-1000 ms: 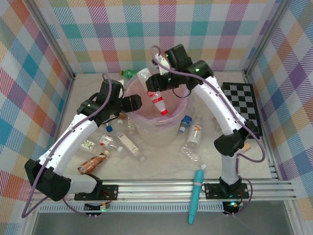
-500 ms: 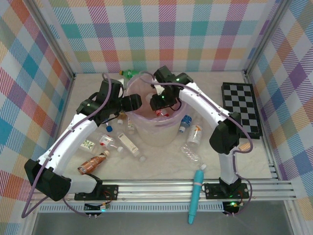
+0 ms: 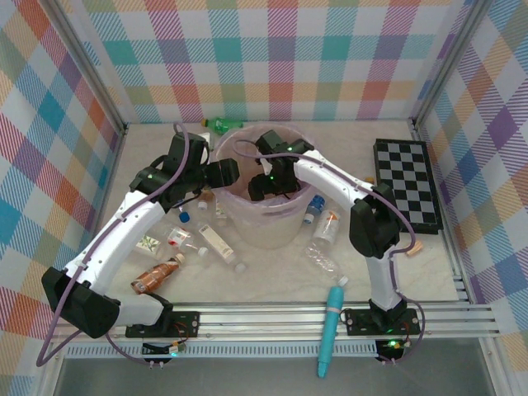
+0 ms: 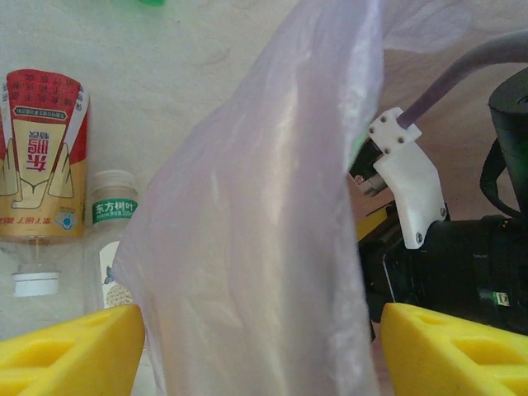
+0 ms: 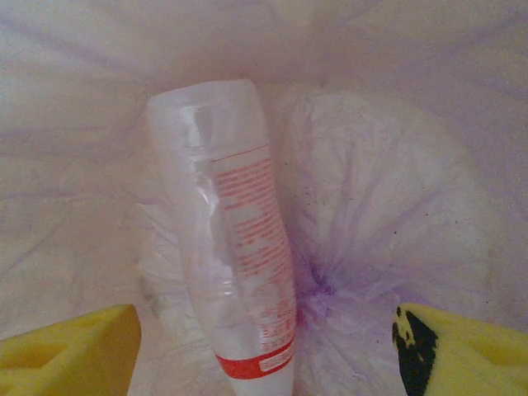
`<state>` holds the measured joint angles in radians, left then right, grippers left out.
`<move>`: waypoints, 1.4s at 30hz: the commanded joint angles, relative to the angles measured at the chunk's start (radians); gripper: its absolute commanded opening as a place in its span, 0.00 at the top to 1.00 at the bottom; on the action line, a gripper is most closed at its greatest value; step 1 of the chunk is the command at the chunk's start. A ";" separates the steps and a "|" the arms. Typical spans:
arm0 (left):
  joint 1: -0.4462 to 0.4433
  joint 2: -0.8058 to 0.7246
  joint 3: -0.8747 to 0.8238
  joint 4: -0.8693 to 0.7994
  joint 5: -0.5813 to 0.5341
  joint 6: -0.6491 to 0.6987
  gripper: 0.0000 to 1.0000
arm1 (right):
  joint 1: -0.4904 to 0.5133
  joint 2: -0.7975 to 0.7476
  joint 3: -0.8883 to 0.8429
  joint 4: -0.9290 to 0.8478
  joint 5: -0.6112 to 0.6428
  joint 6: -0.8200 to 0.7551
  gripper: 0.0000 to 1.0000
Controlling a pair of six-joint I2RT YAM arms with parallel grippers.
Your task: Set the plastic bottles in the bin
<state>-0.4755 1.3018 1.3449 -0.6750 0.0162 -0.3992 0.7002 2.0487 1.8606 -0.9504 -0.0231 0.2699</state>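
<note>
A clear plastic bottle (image 5: 239, 247) with red lettering down its side and a red band at its lower end lies inside the large round pale bin (image 3: 262, 233). It rests on the crumpled translucent pink bag (image 5: 388, 206) that lines the bin. The right gripper (image 5: 266, 334) is lowered into the bin directly over this bottle. Its yellow fingers (image 5: 70, 351) are spread wide to either side of the bottle, clear of it and holding nothing.

The left gripper (image 4: 264, 346) sits at the bin's left rim with a fold of the bag between its yellow pads, which are partly apart. Whether they pinch the fold cannot be told. Just beside it on the pale table (image 3: 264, 280) lie a bottle with a red-and-gold label and white cap (image 4: 41, 165) and a small clear bottle with a green band (image 4: 111, 239).

More bottles lie around the bin. A green one (image 3: 219, 124) is behind it, a copper-brown one (image 3: 157, 276) is near left, and a blue-capped one (image 3: 313, 206) and a crushed clear one (image 3: 322, 257) are to its right. A long teal tube (image 3: 332, 326) lies at the near edge, and a black-and-white checkered board (image 3: 408, 181) is far right.
</note>
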 commanded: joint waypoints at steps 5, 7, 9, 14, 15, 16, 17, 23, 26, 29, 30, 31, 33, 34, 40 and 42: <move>-0.010 -0.005 0.020 -0.003 -0.019 0.020 0.25 | 0.005 -0.135 0.205 -0.114 -0.077 -0.069 0.14; -0.010 -0.005 0.019 -0.007 -0.024 0.021 0.25 | 0.001 -0.155 0.282 -0.182 -0.073 -0.076 0.12; -0.011 -0.006 0.017 -0.007 -0.024 0.020 0.25 | -0.004 -0.183 0.342 -0.227 -0.069 -0.086 0.11; -0.010 -0.007 0.016 -0.003 -0.027 0.023 0.25 | -0.075 -0.293 0.405 -0.282 -0.039 -0.069 0.10; -0.010 -0.006 0.016 -0.002 -0.027 0.023 0.25 | -0.096 -0.315 0.403 -0.290 -0.016 -0.069 0.11; -0.009 -0.005 0.016 -0.002 -0.027 0.024 0.25 | -0.123 -0.343 0.388 -0.295 0.012 -0.068 0.11; -0.009 -0.005 0.015 -0.001 -0.027 0.026 0.25 | -0.159 -0.372 0.361 -0.293 0.028 -0.065 0.11; -0.010 -0.004 0.006 -0.005 -0.029 0.027 0.25 | -0.445 -0.525 0.049 -0.229 0.095 -0.060 0.11; -0.009 -0.005 0.006 -0.008 -0.032 0.032 0.25 | -0.568 -0.550 -0.106 -0.179 0.088 -0.066 0.11; -0.011 0.001 0.010 -0.005 -0.027 0.033 0.24 | -0.655 -0.523 -0.250 -0.115 0.056 -0.069 0.12; -0.010 0.003 0.012 -0.005 -0.026 0.032 0.24 | -0.666 -0.505 -0.286 -0.100 0.056 -0.071 0.12; -0.010 0.005 0.011 -0.005 -0.024 0.032 0.24 | -0.675 -0.481 -0.322 -0.085 0.058 -0.074 0.13; -0.011 0.006 0.011 -0.005 -0.024 0.032 0.24 | -0.682 -0.431 -0.371 -0.064 0.073 -0.080 0.14; -0.010 0.006 0.012 -0.005 -0.023 0.032 0.24 | -0.682 -0.408 -0.394 -0.049 0.089 -0.084 0.15; -0.010 -0.007 0.013 -0.005 -0.030 0.032 0.24 | -0.689 -0.293 -0.462 0.039 0.151 -0.092 0.16; -0.009 -0.004 0.017 -0.008 -0.027 0.033 0.24 | -0.689 -0.261 -0.466 0.060 0.151 -0.091 0.16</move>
<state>-0.4755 1.3025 1.3449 -0.6781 -0.0013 -0.3836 0.0158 1.7634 1.3991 -0.9516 0.1043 0.1932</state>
